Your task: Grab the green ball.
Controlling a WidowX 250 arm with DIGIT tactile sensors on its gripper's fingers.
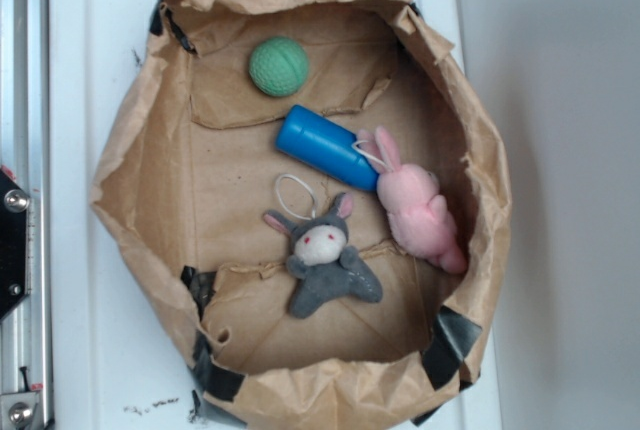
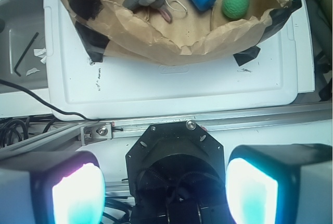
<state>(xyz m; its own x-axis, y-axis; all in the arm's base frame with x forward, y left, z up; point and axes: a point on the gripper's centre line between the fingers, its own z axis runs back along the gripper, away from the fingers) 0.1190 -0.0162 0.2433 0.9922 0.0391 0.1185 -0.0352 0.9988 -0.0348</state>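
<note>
The pink plush rabbit [image 1: 420,210] is out of sight in the wrist view. The gripper [image 2: 164,190], spread wide, grasps nothing. The green ball [image 1: 278,66] lies near the paper bag's [image 1: 130,170] far rim, on the brown paper inside.

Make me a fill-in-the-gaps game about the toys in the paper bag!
1. The green ball lies inside a brown paper ____.
2. The pink plush bunny rests its head against the ____ cylinder.
3. The gray plush bunny has a white ____ of string above its head.
4. The gripper is open and holds ____.

Missing words: bag; blue; loop; nothing
</note>
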